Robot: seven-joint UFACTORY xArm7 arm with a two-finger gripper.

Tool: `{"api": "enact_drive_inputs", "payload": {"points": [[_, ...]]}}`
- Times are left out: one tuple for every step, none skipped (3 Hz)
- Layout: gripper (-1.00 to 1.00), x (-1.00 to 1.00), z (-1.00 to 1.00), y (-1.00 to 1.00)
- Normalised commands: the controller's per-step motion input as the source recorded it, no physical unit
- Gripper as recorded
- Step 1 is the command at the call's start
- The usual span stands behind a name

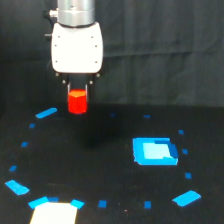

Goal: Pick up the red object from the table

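The gripper (77,92) hangs at the upper part of the exterior view's left, above the table (110,160), with the block (77,101) between its jaws and clear of the surface. A square piece (154,151) lies on the table toward the exterior view's right, nearer the camera. Small tape marks (46,113) ring the table around them.
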Motion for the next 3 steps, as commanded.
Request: {"api": "enact_drive_inputs", "payload": {"points": [[-0.89, 0.02, -0.06, -0.03], [-0.81, 0.31, 0.03, 0.21], [-1.0, 0.06, 0.16, -0.28]]}}
